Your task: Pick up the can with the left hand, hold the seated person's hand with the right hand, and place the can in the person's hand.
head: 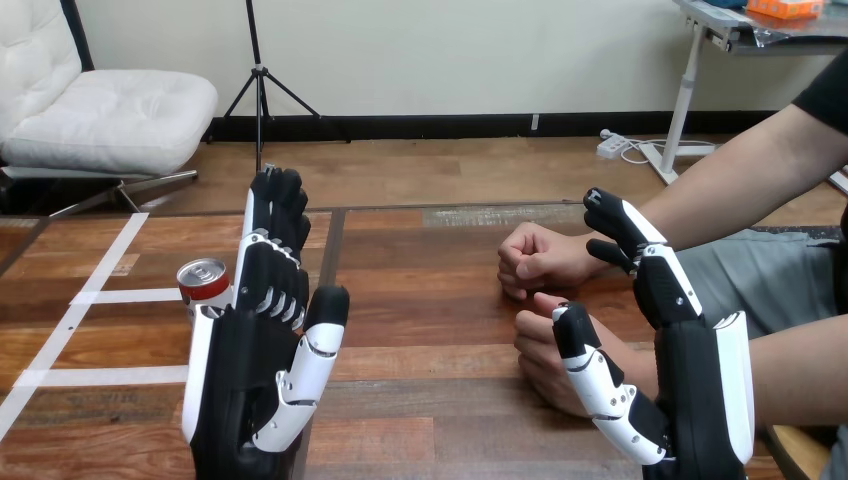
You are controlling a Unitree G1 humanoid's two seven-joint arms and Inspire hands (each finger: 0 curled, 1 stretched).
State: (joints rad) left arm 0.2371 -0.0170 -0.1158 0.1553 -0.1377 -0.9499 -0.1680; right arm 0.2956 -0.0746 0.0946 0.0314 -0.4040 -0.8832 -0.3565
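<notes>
Left robot hand (255, 370) is hovering wide open, fingers straight, gripping nothing. Can (204, 283) is standing upright on the worktop (420, 300) just past its fingers on the outer side, partly hidden; can't tell if they're touching. Right robot hand (690, 380) is also sitting open and empty, its thumb just beside the person's near hand (540, 362), not curling round it.

Step in hand, I'm judging: can pickup. Be lining the palm up with the can's side, thumb opposing the fingers, closing mid-height so it isn't tipping.

Count: one can, two robot hands, two person's hands. The person's far hand (540, 258) is resting fisted beyond the right thumb.
</notes>
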